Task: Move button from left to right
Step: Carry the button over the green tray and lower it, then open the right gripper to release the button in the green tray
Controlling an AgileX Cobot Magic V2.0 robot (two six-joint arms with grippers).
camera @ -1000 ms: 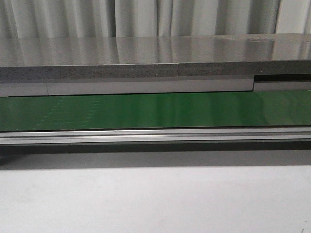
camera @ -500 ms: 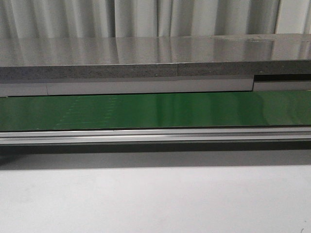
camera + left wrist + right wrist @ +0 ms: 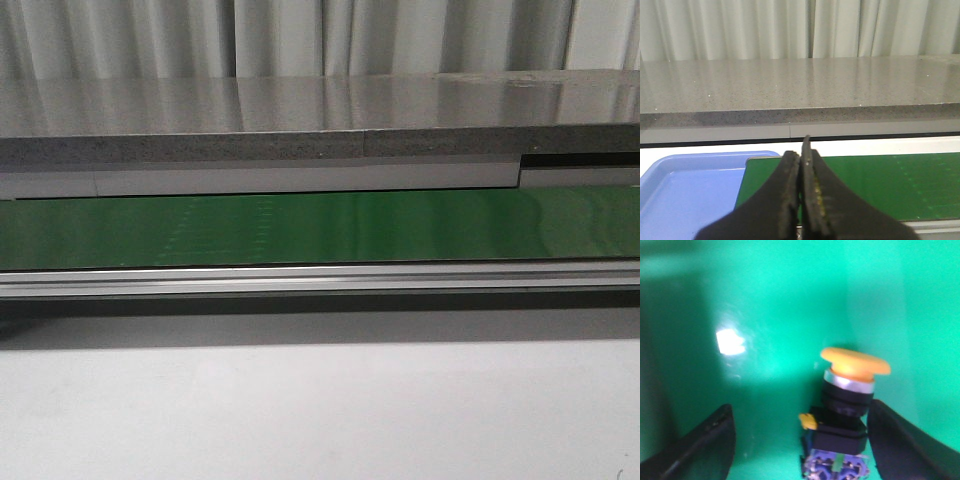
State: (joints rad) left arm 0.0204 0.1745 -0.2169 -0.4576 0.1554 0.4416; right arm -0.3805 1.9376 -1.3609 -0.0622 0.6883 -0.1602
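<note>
The button (image 3: pixel 845 407) shows only in the right wrist view. It has a yellow-orange mushroom cap (image 3: pixel 856 362), a silver collar and a black body, and it lies on a green surface (image 3: pixel 790 300). My right gripper (image 3: pixel 800 412) is open around it. The button sits close to one finger (image 3: pixel 900 440), and the other finger (image 3: pixel 705 445) stands well away; I cannot tell whether the near finger touches it. My left gripper (image 3: pixel 801 152) is shut and empty, held over the end of the green belt (image 3: pixel 880 185). Neither gripper nor the button shows in the front view.
A blue tray (image 3: pixel 685 190) lies beside the belt's end in the left wrist view. The front view shows the long green conveyor belt (image 3: pixel 320 228), its aluminium rail (image 3: pixel 320 278), a grey stone counter (image 3: pixel 300 115) behind it and a white tabletop (image 3: pixel 320 410) in front.
Faint dotted marks on the green belt in the front view have drifted to the right. Nothing else there has changed.
</note>
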